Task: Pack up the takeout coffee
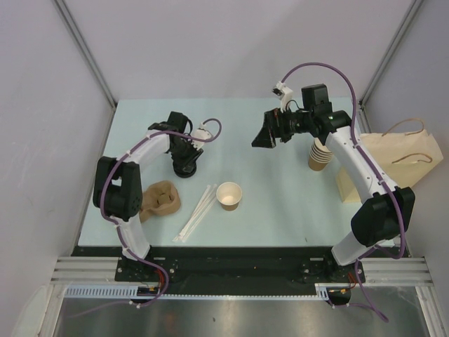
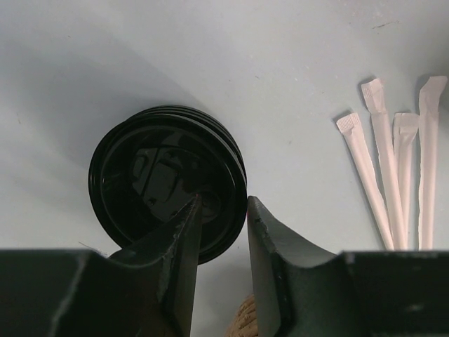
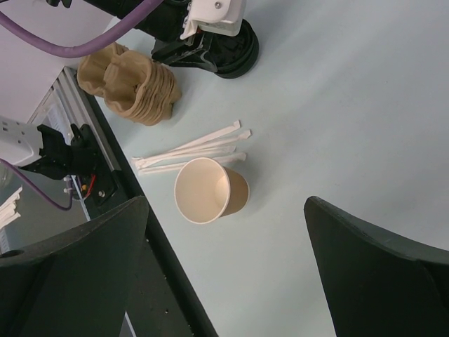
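No lidded cup shows in any view. A lidless kraft paper cup (image 1: pixel 229 195) stands upright in the middle of the table, also in the right wrist view (image 3: pixel 210 191). A stack of black lids (image 1: pixel 186 170) sits at the back left. My left gripper (image 1: pixel 186 160) is down on it. In the left wrist view its jaws (image 2: pixel 223 203) are nearly closed, astride the right rim of the top black lid (image 2: pixel 158 175). My right gripper (image 1: pixel 265 135) hangs high over the table's middle, open and empty (image 3: pixel 226 203).
A stack of lidless tan cups (image 1: pixel 320 154) stands at the right. A paper bag (image 1: pixel 396 158) lies at the table's right edge. A brown pulp cup carrier (image 1: pixel 160 199) lies at the front left, with wrapped straws (image 1: pixel 198 208) beside the cup.
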Tool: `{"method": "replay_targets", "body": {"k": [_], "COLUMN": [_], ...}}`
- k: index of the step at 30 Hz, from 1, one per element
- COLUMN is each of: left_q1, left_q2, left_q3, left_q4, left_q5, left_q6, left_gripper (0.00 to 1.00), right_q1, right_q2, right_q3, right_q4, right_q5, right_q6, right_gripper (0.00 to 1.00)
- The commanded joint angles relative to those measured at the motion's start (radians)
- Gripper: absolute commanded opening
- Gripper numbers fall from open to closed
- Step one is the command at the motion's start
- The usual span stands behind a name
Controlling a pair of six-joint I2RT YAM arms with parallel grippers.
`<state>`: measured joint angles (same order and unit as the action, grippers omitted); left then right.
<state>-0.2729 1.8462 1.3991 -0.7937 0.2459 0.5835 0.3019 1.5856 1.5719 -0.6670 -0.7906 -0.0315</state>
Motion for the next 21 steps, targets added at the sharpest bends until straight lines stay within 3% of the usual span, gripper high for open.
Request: {"method": "replay_targets", "body": {"k": [1,12,17,21], "left_q1": [-0.009,-0.009,-0.009,-0.008], "left_q2": [0.002,0.010,0.015,0.005], "left_q3": [-0.009,-0.003,-0.002,0.014], "left_q4": [0.011,-0.001,-0.019,-0.044], "left_q5": [0.003,0.007,0.013,0.018], "left_q6": [0.009,0.010,0.019,0.016], "left_gripper": [0.36,0.32,0.25,0.11], "right_q1": [0.002,0.000,0.000,-0.003], "right_q2": [-0.007,0.001,0.004,0.008], "right_q3": [0.005,0.020,0.030,0.039], "right_q4": [0.006,-0.006,-0.009,-0.014], "right_q5": [-0.002,-0.004,-0.004,-0.007], "right_q6": [-0.022,-0.034,-0.038,-0.038], "right_gripper": [1.00,1.00,1.00,1.00]}}
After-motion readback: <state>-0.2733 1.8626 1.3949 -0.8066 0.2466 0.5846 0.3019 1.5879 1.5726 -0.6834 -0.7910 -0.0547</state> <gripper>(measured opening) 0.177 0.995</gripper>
